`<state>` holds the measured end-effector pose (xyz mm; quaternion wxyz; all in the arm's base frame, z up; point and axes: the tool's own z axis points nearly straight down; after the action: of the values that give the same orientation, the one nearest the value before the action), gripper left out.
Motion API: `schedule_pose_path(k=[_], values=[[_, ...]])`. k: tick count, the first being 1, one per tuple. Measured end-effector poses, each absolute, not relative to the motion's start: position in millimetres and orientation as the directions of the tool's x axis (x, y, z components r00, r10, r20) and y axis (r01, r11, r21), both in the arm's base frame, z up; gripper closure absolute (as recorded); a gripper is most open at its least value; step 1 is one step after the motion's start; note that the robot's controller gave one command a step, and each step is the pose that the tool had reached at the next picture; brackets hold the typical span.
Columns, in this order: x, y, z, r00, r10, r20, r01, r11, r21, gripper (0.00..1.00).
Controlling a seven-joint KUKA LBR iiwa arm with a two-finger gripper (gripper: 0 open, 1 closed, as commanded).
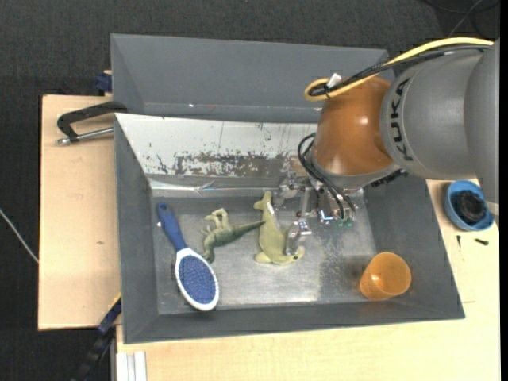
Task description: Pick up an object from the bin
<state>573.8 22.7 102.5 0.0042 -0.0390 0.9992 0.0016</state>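
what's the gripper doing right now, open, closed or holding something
gripper: cannot be told whether open or closed; it is down in the bin right beside the pale yellow toy animal.

A single camera looks down into the grey metal bin (pixel 238 78) from above and slightly to one side, close enough that its far wall runs along the upper frame, its near rim along the lower; the robot arm (pixel 444 125) enters at right.
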Motion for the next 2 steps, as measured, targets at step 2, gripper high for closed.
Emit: schedule_pose_path(k=[2], values=[[562.7,57.7,72.9,-0.797,0.604,-0.005,0.604,0.797,0.006,0.00]])
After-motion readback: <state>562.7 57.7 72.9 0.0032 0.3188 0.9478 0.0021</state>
